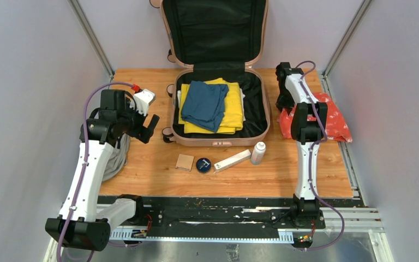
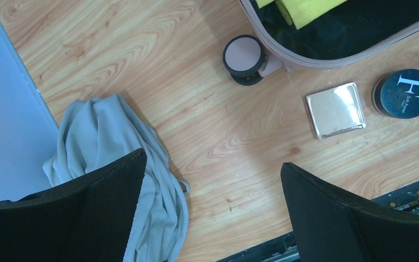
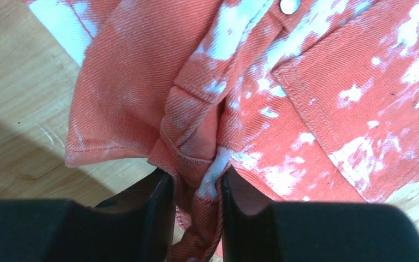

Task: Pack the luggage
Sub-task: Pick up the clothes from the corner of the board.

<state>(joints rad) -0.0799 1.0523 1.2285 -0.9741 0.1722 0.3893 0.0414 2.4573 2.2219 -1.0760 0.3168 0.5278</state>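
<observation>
My right gripper (image 3: 196, 183) is pinched on a thick bunch of the orange denim garment (image 3: 316, 109). Risk: the bunch slips on lift, or the cloth snags the luggage (image 1: 221, 141) rim. My left gripper (image 2: 213, 164) is wide open, empty.

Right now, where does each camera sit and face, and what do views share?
Top external: above, behind the bases, facing down at the open luggage; both arms show.
Left wrist: on the left arm, facing down at grey cloth; open jaws show.
Right wrist: on the right arm, facing down at orange garment; jaws pinch a bunch of it.
Shared: top and left wrist both show the round tin.
</observation>
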